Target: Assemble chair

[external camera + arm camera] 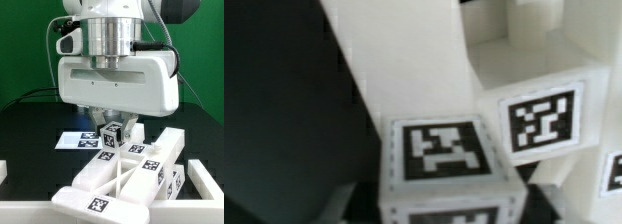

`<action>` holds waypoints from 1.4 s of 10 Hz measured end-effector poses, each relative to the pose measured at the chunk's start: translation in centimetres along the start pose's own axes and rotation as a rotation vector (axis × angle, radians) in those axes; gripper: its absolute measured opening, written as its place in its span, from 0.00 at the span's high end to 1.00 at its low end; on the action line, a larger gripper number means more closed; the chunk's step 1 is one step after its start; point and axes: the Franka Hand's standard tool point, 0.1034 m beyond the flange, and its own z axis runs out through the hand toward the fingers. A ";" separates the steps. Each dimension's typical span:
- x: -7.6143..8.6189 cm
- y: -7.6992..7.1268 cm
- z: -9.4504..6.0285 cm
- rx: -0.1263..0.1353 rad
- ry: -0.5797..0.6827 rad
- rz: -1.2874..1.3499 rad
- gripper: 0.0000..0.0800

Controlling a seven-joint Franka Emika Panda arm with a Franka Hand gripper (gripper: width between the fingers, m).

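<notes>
The chair's white parts lie joined in the foreground of the exterior view as a slotted frame (130,172) with several black-and-white tags. A small white cube (112,133), tagged on its faces, sits at the frame's far side. My gripper (110,128) hangs straight over the cube, with a finger on each side of it. In the wrist view a bar of the frame (402,70) runs away from the camera. The tagged cube (445,150) sits between my dark fingers (352,198), and the gripper (446,208) is shut on it. Another tagged part (541,120) lies right beside the cube.
The marker board (74,139) lies flat on the black table behind the frame, towards the exterior view's left. White pieces show at the left edge (3,172) and the right edge (208,178). A green wall stands behind.
</notes>
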 end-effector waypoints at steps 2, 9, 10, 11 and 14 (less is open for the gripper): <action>0.0 0.0 0.0 0.000 0.000 0.000 0.42; -1.3 -2.1 -1.3 0.013 0.005 -0.094 0.19; -1.5 -2.4 -1.3 0.017 0.010 -0.101 0.19; -1.4 -2.2 -1.2 0.016 0.009 -0.097 0.19; -1.4 -2.2 -1.2 0.015 0.008 -0.098 0.19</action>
